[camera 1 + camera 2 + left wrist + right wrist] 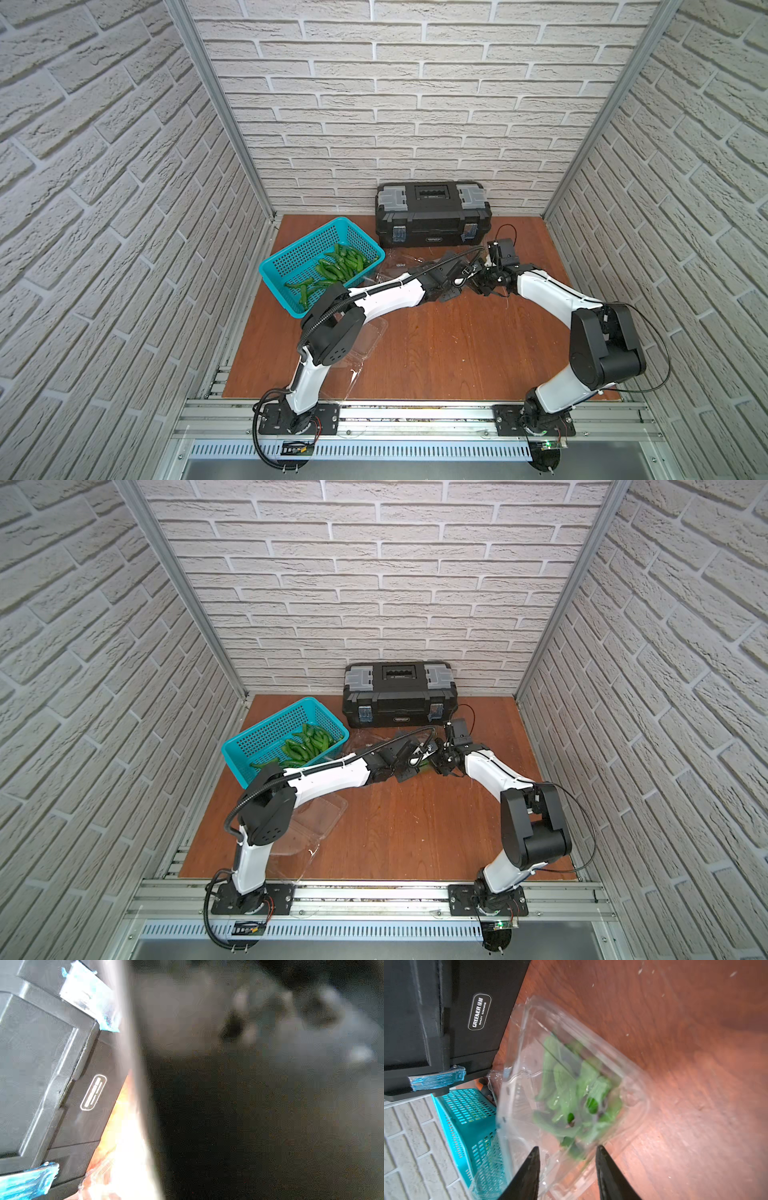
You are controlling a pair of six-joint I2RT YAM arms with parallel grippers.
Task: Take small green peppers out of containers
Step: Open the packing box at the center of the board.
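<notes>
A clear clamshell container (571, 1088) is held up over the wooden table in front of the toolbox, with several small green peppers (571, 1084) inside. My right gripper (568, 1151) is open, its two dark fingers on either side of the container's near rim. In both top views my left gripper (461, 282) and right gripper (484, 286) meet over this container (397, 268). The left wrist view is blurred and mostly blocked by something dark, so the left jaws and anything between them are hidden. More peppers (336, 266) lie in the teal basket (291, 257).
The black toolbox (432, 212) stands against the back wall, just behind the container. The basket sits at the table's back left. An empty clear container (368, 336) lies open under my left arm, near the table's front left. Brick walls close in the table on three sides.
</notes>
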